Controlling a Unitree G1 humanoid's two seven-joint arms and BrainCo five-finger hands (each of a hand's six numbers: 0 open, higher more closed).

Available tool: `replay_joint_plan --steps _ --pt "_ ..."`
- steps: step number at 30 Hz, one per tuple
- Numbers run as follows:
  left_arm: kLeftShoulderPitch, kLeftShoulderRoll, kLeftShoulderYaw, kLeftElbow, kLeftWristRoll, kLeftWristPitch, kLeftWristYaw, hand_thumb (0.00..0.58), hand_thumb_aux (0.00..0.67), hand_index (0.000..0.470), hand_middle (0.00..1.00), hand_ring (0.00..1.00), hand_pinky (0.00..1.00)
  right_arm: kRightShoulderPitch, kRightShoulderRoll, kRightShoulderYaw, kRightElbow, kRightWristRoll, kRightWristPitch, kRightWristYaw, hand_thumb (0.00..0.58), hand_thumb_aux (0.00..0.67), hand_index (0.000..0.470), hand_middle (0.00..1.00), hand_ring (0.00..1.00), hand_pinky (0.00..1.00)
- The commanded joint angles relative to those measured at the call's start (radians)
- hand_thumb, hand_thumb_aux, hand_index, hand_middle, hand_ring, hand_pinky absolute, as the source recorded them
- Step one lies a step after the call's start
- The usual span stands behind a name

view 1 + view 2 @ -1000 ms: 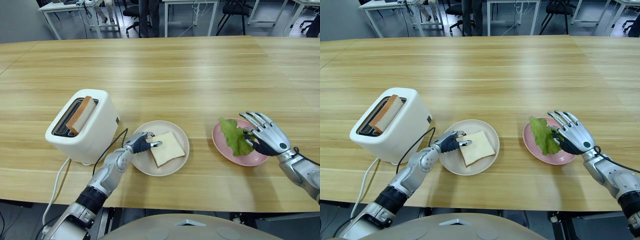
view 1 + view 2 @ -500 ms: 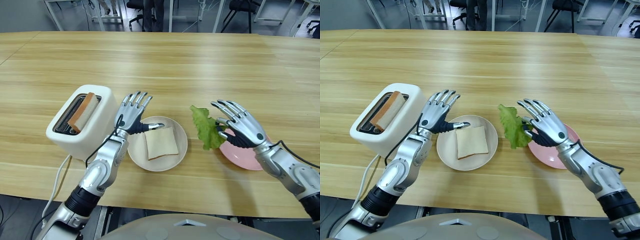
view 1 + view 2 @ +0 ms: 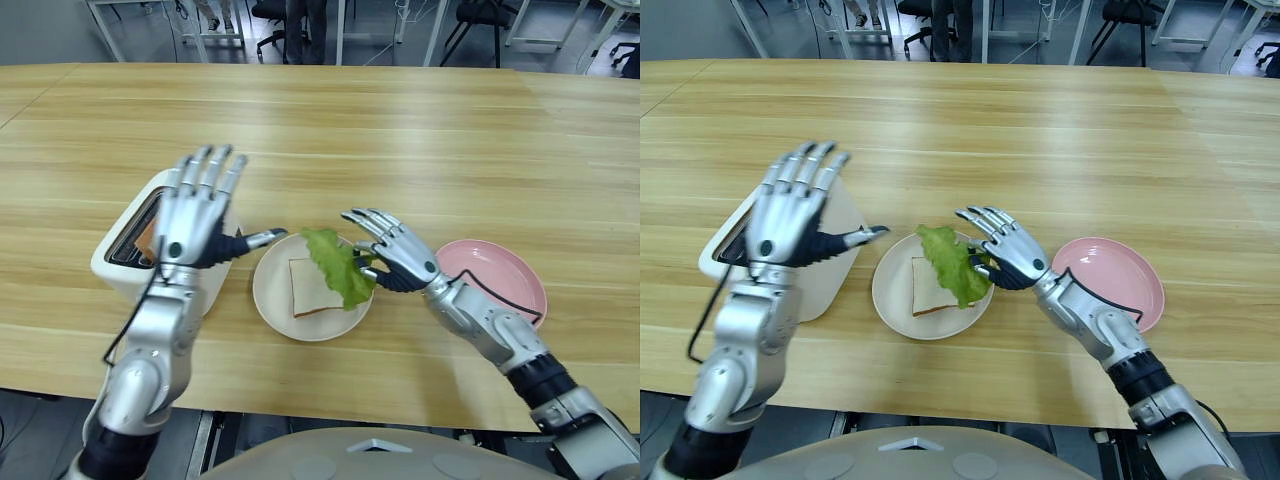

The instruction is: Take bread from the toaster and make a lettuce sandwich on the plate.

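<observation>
A white toaster (image 3: 118,268) stands at the left with a slice of bread (image 3: 147,240) in its slot, mostly hidden behind my left hand (image 3: 193,213). That hand is raised in front of the toaster, open, with its fingers spread upward. To the right lies a cream plate (image 3: 266,290) with one slice of white bread (image 3: 308,302) flat on it. My right hand (image 3: 392,252) holds a green lettuce leaf (image 3: 338,266). The leaf hangs just above the right part of the bread slice on the plate.
An empty pink plate (image 3: 500,290) sits right of the cream plate, behind my right forearm. The wooden table (image 3: 400,140) stretches far back with free room. Desks and chairs stand in the room beyond its far edge.
My right hand carried the lettuce leftward from the pink plate to above the bread. My left hand lifted off the cream plate and rose in front of the toaster.
</observation>
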Motion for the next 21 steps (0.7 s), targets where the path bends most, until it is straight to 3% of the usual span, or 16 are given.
replay_joint_plan --steps 1,10,15,16,17,21 --pt "0.054 0.014 0.121 -0.052 -0.029 -0.001 -0.031 0.000 0.000 0.000 0.00 0.00 0.00 -0.032 0.036 0.056 0.116 -0.040 0.000 -0.026 0.580 0.670 0.460 0.00 0.00 0.00" --pt "0.157 0.039 0.343 -0.007 -0.062 0.010 -0.098 0.000 0.000 0.000 0.00 0.00 0.00 -0.128 0.112 0.144 0.345 -0.094 0.025 -0.137 0.580 0.670 0.460 0.00 0.00 0.00" --pt "0.177 0.033 0.334 0.096 -0.090 0.034 -0.197 0.000 0.000 0.000 0.00 0.00 0.00 -0.158 0.145 0.174 0.399 -0.106 0.058 -0.173 0.580 0.670 0.460 0.00 0.00 0.00" --pt "0.172 0.031 0.317 0.123 -0.091 0.036 -0.211 0.000 0.000 0.000 0.00 0.00 0.00 -0.161 0.150 0.178 0.403 -0.109 0.069 -0.179 0.445 0.347 0.238 0.00 0.00 0.00" --pt "0.165 0.030 0.303 0.145 -0.091 0.036 -0.222 0.000 0.000 0.000 0.00 0.00 0.00 -0.162 0.154 0.180 0.402 -0.109 0.077 -0.181 0.000 0.000 0.000 0.00 0.00 0.00" --pt "0.128 0.028 0.268 0.220 -0.115 0.036 -0.231 0.000 0.000 0.000 0.00 0.00 0.00 -0.150 0.154 0.178 0.358 -0.102 0.093 -0.192 0.000 0.000 0.000 0.00 0.00 0.00"
